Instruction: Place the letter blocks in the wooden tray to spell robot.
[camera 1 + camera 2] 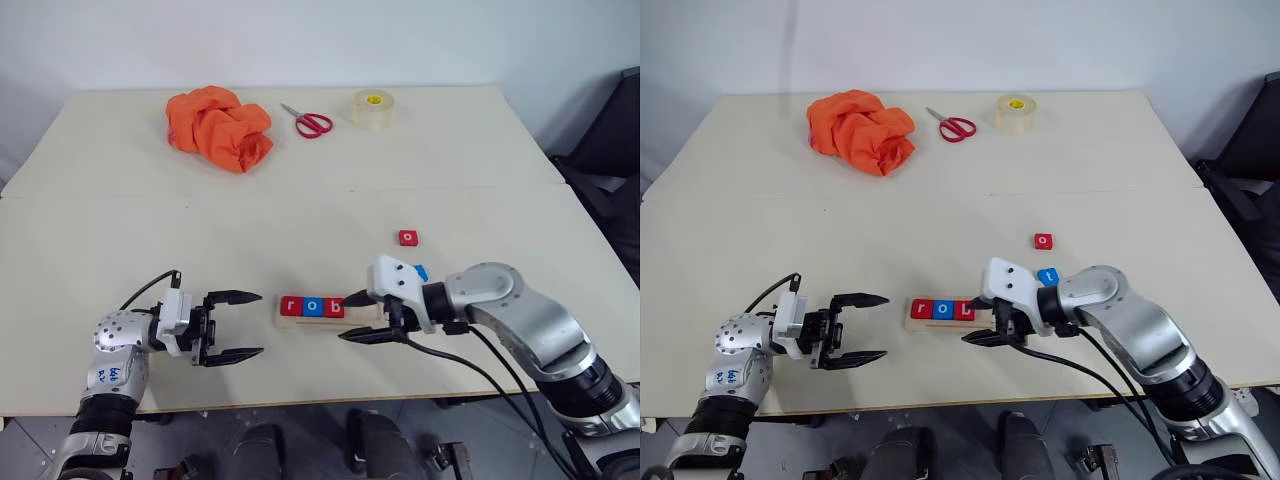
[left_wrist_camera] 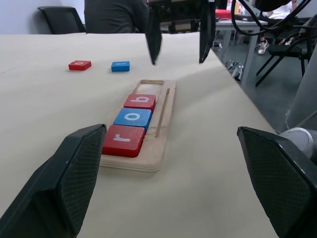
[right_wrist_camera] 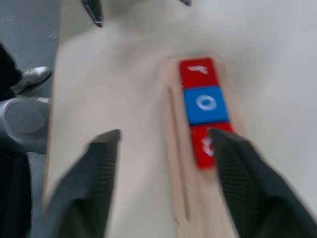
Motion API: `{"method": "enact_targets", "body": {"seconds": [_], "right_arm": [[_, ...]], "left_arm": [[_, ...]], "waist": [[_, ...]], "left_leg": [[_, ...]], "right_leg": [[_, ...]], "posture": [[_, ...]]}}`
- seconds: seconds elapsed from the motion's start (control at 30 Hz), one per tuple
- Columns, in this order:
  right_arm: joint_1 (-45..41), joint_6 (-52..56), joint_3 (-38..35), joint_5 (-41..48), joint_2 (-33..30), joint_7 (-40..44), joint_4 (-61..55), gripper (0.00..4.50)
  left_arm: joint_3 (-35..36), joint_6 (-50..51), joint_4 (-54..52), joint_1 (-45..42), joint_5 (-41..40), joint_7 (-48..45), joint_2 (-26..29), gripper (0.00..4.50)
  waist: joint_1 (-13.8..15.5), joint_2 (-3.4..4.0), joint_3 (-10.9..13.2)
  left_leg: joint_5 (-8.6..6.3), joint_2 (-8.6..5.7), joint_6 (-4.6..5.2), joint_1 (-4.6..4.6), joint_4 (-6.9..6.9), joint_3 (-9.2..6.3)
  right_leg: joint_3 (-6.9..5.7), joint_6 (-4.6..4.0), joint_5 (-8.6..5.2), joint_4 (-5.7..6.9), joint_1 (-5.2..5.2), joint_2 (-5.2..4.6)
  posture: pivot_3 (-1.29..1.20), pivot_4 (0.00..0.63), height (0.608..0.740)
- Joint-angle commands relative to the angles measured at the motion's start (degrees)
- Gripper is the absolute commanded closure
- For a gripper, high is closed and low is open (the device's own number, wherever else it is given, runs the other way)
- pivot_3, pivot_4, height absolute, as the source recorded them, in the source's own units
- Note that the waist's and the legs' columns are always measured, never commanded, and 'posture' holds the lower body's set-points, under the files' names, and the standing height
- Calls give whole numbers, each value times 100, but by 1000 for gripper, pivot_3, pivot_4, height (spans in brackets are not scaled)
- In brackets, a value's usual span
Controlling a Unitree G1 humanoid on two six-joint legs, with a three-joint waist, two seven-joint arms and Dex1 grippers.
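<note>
Now right hand (image 1: 362,317) spread over wooden tray (image 1: 300,321) end; left hand (image 1: 238,325) spread beside it.

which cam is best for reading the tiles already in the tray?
Left wrist view: the wooden tray lies close and unobstructed, r, o, b legible. Both eye views show it small, its right end behind the right gripper. Right wrist view is blurred.

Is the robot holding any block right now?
No. The left gripper and the right gripper are both open and hold nothing.
</note>
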Motion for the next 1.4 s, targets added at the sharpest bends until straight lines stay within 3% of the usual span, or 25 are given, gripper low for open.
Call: {"method": "enact_targets", "body": {"seconds": [0.03,0.17,0.33,0.6,1.07,1.4], "right_arm": [[262,-192,-571,-39,-314,-136,80,163],[756,-237,-1390,-131,-561,-583,373,71],[1283,-363,-2387,-116,-432,-1201,705,71],[1973,-326,-3210,127,-342,-1560,511,71],[2002,-282,-3178,342,-205,-1928,404,71],[738,-405,-2364,-118,1208,-3268,1430,71]], "left_arm": [[51,-70,49,-51,1,-148,-9,0],[36,-59,109,-90,0,-181,-17,0],[13,-49,182,-139,10,-184,-48,0],[22,-10,259,-232,14,-204,-55,0],[22,20,451,-479,29,-287,18,0],[4,115,203,-381,-10,-268,73,0]], "waist": [[5,0,0],[17,0,0],[29,-1,0],[81,0,-1],[131,0,-1],[119,-1,-1]], "left_leg": [[0,0,0,0,0,0],[0,-1,0,0,0,0],[1,-1,0,3,1,1],[2,-1,1,4,1,2],[3,-2,2,5,2,3],[7,-1,3,8,4,3]], "right_leg": [[0,0,0,-2,1,0],[0,1,0,-2,1,0],[2,2,1,0,2,1],[5,3,2,1,2,2],[7,7,4,-1,5,3],[10,7,5,6,5,5]], "posture": [[0,150,740],[0,150,740],[0,150,740],[0,150,740],[0,150,740],[0,150,740]]}}
